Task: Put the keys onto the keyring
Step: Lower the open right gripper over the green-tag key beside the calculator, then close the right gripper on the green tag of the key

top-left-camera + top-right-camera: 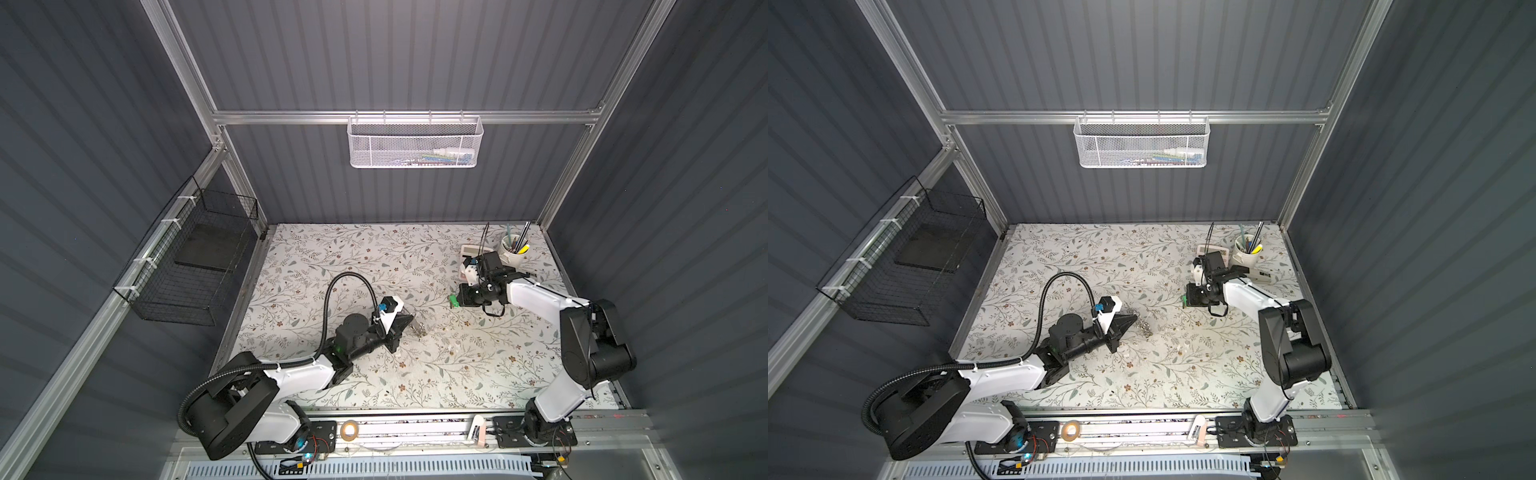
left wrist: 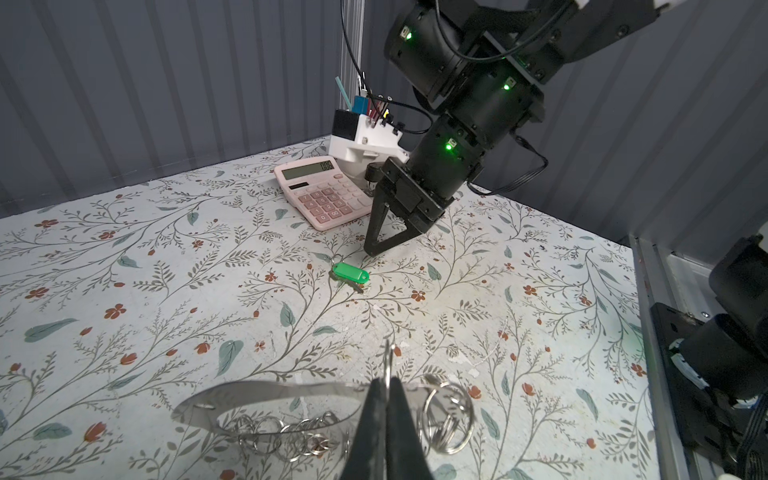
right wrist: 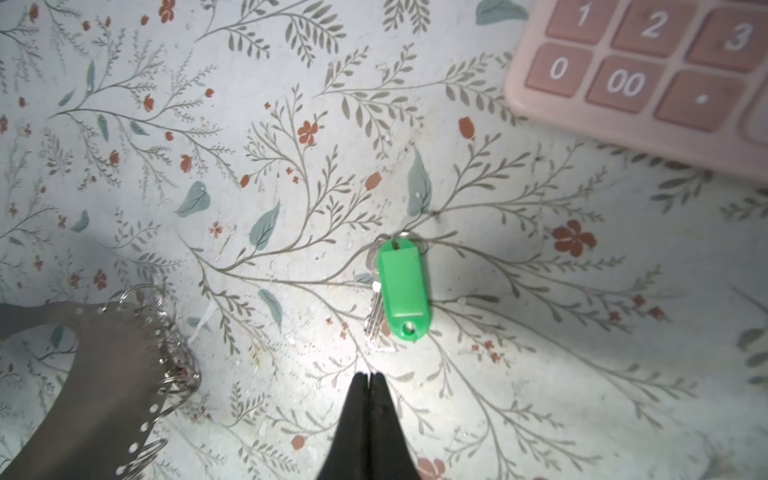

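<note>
"Floral counter (image 1: pixel 415 374), grey walls close around. Where do we stand?"

"Our left pincer (image 2: pixel 388 384) is clamped on the keyring (image 2: pixel 266 392), raised near the middle. Our right pincer (image 3: pixel 369 377) hangs empty, tips together, just short of the green key (image 3: pixel 403 286), which lies flat."

"So we part the tips, straddle the tag's narrow width and pinch low?"

"Yes. We mind the calculator (image 2: pixel 324 193) close behind, and carry toward the keyring, where the counter is open."
</note>
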Action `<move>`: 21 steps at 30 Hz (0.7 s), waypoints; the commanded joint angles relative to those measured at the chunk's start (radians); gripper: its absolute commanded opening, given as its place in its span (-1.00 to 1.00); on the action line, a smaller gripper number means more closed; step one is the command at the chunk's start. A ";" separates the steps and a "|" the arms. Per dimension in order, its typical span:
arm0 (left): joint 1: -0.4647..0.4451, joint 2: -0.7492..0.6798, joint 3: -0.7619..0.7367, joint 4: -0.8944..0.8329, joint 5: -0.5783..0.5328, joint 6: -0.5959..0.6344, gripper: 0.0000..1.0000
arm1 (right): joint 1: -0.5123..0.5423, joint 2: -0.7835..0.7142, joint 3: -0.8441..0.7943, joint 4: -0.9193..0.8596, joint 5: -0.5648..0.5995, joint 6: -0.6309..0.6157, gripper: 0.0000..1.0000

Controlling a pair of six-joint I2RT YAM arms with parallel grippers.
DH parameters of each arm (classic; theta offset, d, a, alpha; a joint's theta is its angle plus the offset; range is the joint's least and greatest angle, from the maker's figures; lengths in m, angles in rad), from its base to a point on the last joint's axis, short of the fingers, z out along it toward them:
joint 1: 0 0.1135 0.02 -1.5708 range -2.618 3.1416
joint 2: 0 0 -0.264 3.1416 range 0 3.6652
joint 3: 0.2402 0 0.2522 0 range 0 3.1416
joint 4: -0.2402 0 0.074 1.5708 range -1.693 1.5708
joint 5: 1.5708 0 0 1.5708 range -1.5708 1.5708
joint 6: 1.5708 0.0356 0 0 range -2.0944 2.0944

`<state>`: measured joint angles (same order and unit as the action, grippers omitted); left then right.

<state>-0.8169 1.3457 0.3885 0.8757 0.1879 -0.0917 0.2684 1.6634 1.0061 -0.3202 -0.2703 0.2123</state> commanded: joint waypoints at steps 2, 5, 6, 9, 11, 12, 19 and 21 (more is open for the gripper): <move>-0.003 -0.013 0.031 0.036 0.023 -0.019 -1.00 | 0.004 0.020 0.041 -0.017 -0.017 0.026 -0.54; -0.004 -0.016 0.034 0.031 0.028 -0.020 -1.00 | 0.002 0.076 0.149 -0.111 0.028 0.071 -0.30; -0.003 -0.017 0.035 0.030 0.027 -0.017 -1.00 | 0.002 0.098 0.185 -0.135 0.039 0.088 -0.30; -0.003 -0.019 0.034 0.025 0.022 -0.013 -1.00 | 0.007 0.138 0.237 -0.152 0.053 0.164 -0.26; -0.003 -0.019 0.035 0.025 0.022 -0.014 -1.00 | 0.017 0.159 0.259 -0.162 0.096 0.222 -0.31; -0.003 -0.021 0.033 0.026 0.023 -0.015 -1.00 | 0.026 0.167 0.276 -0.171 0.137 0.250 -0.34; -0.004 -0.027 0.032 0.038 0.033 -0.027 -1.00 | 0.060 0.219 0.349 -0.214 0.252 0.408 -0.38; -0.004 -0.032 0.030 0.041 0.035 -0.031 -1.00 | 0.076 0.241 0.376 -0.237 0.290 0.426 -0.37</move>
<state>-0.8169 1.3415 0.3923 0.8757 0.2035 -0.1089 0.3286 1.8839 1.3407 -0.5007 -0.0662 0.5571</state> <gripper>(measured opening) 0.050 0.314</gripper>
